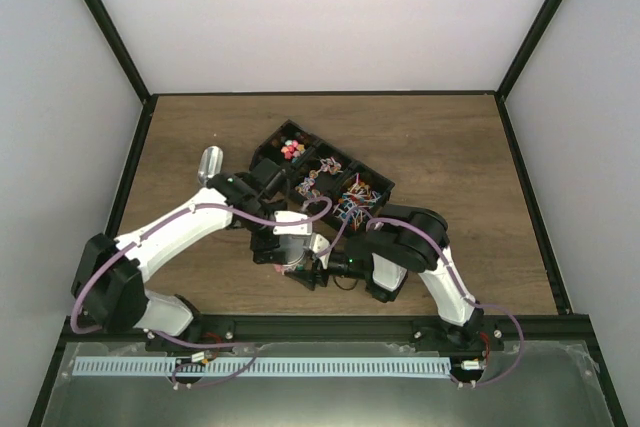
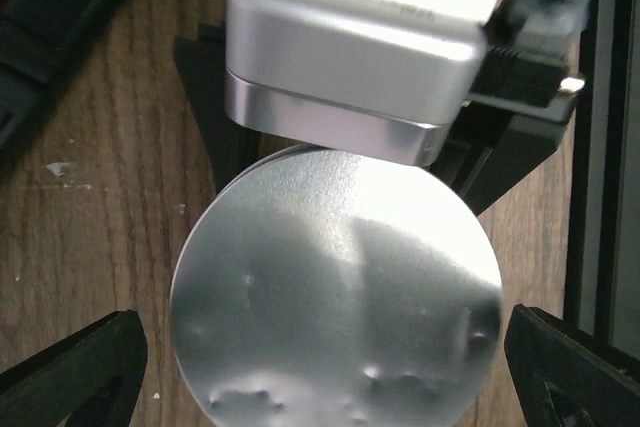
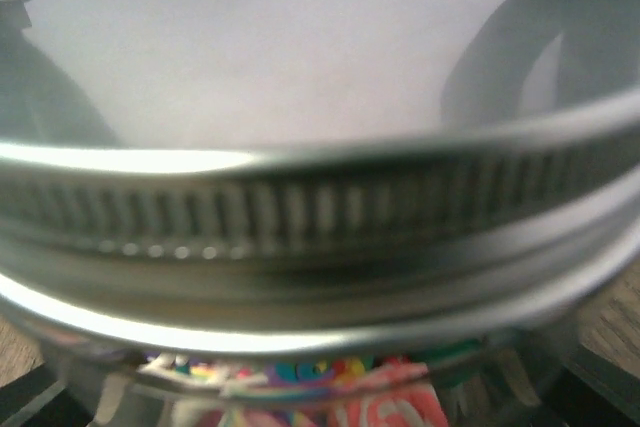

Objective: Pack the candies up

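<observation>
A clear jar [image 1: 293, 257] with a silver screw lid [image 2: 335, 297] stands on the wood near the front, between my two grippers. Through the glass below the ribbed lid rim [image 3: 300, 212] I see candies [image 3: 330, 392], a mix of pink, yellow and blue pieces. My left gripper [image 2: 325, 367] hangs above the lid, open, with one black finger [image 2: 80, 372] on each side of it. My right gripper [image 3: 320, 397] faces the jar side-on, its dark fingers [image 3: 600, 387] close along both sides of the glass; contact is hidden. More candies [image 1: 292, 147] lie in the black tray [image 1: 268, 145].
The black tray runs diagonally behind the jar, its compartments holding pink balls and wrapped pieces [image 1: 352, 199]. A silvery scoop-like object [image 1: 210, 162] lies at the tray's left. The black table rail [image 2: 600, 147] runs just past the jar on the near side.
</observation>
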`<action>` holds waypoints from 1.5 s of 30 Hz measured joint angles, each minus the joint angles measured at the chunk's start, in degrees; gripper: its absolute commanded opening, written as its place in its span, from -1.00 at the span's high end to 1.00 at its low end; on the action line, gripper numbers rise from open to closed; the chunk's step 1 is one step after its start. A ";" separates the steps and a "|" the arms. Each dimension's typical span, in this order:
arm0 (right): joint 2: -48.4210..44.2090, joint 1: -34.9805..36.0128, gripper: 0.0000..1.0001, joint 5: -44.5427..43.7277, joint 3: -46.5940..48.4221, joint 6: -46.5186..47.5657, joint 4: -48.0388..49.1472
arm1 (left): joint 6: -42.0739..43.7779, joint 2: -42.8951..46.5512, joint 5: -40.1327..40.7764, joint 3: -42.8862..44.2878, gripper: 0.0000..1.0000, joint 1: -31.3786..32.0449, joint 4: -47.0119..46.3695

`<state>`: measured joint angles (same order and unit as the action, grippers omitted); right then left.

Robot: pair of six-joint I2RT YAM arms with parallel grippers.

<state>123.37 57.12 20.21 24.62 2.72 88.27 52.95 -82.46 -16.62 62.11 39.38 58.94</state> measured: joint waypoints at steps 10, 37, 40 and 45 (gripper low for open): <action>0.00 0.02 -0.65 -0.98 -0.02 0.02 -0.02 | -15.15 5.75 -1.55 -4.85 -1.00 -0.02 -4.87; 0.11 0.02 -0.56 -1.77 -0.26 1.20 0.02 | -3.56 -1.55 -0.50 -1.29 -0.80 0.35 -2.40; 0.11 -0.04 -0.53 -1.70 -0.26 1.16 0.02 | 3.43 -4.63 -0.33 1.95 -0.98 0.35 0.83; 0.11 -0.26 -0.52 -0.70 -0.28 0.66 0.00 | 12.39 -7.69 -0.02 5.35 -1.00 0.46 3.74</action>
<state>123.48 56.86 19.51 24.34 3.38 88.27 65.34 -90.15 -16.64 67.46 39.83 62.67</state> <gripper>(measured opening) 0.827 0.998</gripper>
